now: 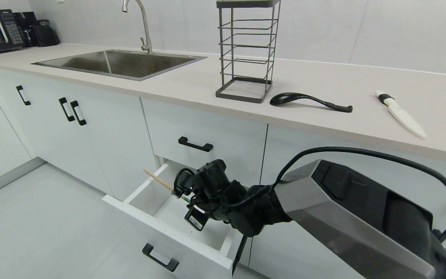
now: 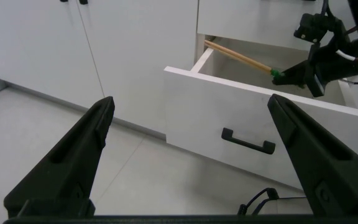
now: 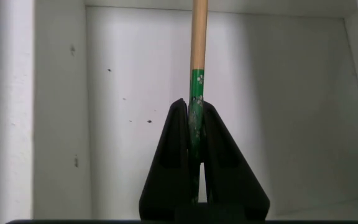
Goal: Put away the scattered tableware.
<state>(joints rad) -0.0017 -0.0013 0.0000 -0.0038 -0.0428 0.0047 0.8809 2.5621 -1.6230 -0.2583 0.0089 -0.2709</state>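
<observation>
Right end effector (image 3: 195, 112) pinching chopstick (image 3: 197, 43) over open drawer (image 1: 149, 228). Best lower it near-flat inside before releasing. Left end effector (image 2: 191, 102) spread.

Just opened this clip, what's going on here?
The right gripper is shut on the green end of a wooden chopstick, holding it over the open drawer below the counter. The left gripper hangs open higher up, facing the drawer front, holding nothing. A black spoon and a white knife lie on the counter to the right of a wire rack, not yet put away.
</observation>
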